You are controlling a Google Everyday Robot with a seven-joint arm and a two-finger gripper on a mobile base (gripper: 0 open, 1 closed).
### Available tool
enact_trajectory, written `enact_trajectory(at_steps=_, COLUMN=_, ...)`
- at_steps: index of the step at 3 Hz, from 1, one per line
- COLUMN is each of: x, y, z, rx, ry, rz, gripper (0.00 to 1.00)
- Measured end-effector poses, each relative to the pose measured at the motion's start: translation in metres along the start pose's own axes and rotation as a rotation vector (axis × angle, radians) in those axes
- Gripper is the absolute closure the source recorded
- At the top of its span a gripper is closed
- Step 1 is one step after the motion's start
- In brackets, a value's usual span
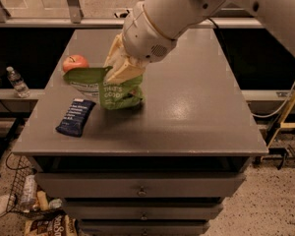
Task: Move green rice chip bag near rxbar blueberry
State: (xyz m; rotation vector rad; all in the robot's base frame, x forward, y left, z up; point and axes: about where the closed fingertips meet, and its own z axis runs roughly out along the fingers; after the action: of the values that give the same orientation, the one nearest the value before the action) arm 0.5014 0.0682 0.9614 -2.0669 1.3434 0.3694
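Note:
My gripper [119,69] is shut on the top of the green rice chip bag [110,90] and holds it just above the grey table [187,112], left of the middle. The bag hangs crumpled, its flap sticking out to the left. The rxbar blueberry [76,117], a flat navy wrapper with white text, lies on the table a short way left and in front of the bag. The big white arm comes down from the upper right.
A red-orange apple [74,62] sits at the table's back left, partly behind the bag's flap. A water bottle [17,82] stands on a ledge left of the table. Drawers are below the tabletop; clutter lies on the floor at lower left.

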Motion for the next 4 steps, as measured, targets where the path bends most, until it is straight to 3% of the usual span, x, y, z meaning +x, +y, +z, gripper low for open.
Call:
enact_trajectory(at_steps=1, x=-0.016, y=0.002, z=0.018, rx=-0.041, ry=-0.060, rz=-0.040, gripper=1.00)
enact_trajectory(at_steps=3, x=-0.009, y=0.024, z=0.059, rx=-0.143, ry=-0.124, rz=-0.015, gripper=1.00)
enact_trajectory(at_steps=4, x=-0.003, y=0.031, z=0.070, rx=-0.176, ry=-0.129, rz=0.004, gripper=0.83)
